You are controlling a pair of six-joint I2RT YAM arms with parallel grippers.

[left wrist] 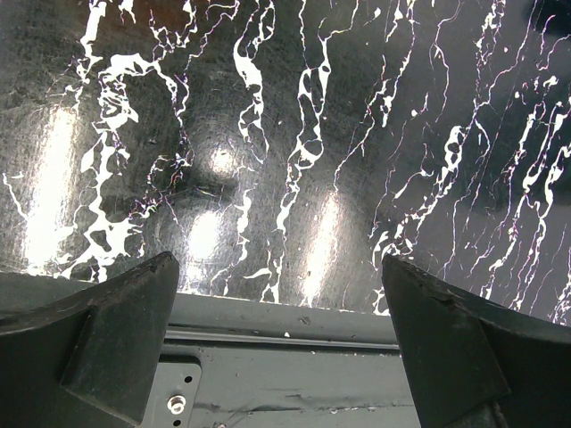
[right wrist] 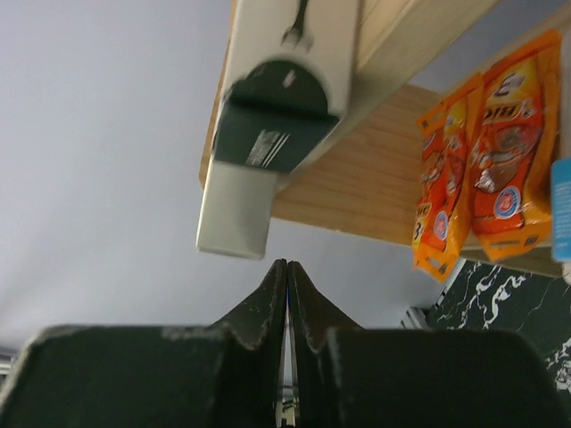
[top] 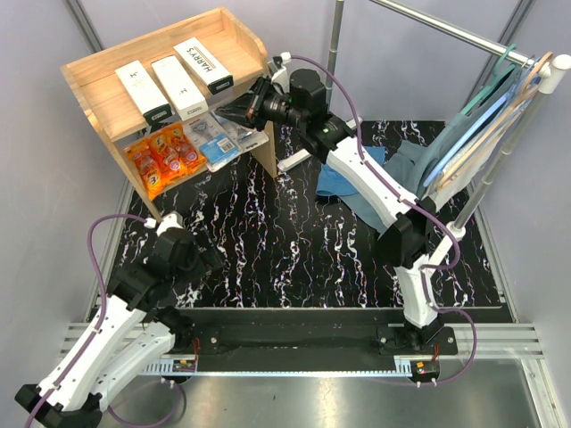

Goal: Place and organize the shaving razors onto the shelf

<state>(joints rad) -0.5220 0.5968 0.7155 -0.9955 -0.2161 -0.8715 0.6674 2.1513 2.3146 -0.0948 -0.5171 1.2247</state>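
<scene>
The shelf (top: 105, 94) is standing at the far-left corner of the worktop (top: 294, 250), and all the razors in view are lying on it. Three white Harry's boxes (top: 178, 86) are sitting side by side on the top level, the middle one's white end poking past the front edge. Below, the orange packs (top: 165, 156) are lying to the left and the blue blister packs (top: 219, 138) to the right.

The boxes are looking stiff and light, probably easiest to pinch across the narrow width near mid-length. The orange packs are looking glossy and soft, likely slippery. The blister packs are looking flat and flexible, best taken by an edge.

The right hand (right wrist: 287, 275) is hovering just in front of the shelf, pressed together and pinching nothing. The left hand (left wrist: 281, 299) is hanging spread wide over the near-left worktop.
</scene>
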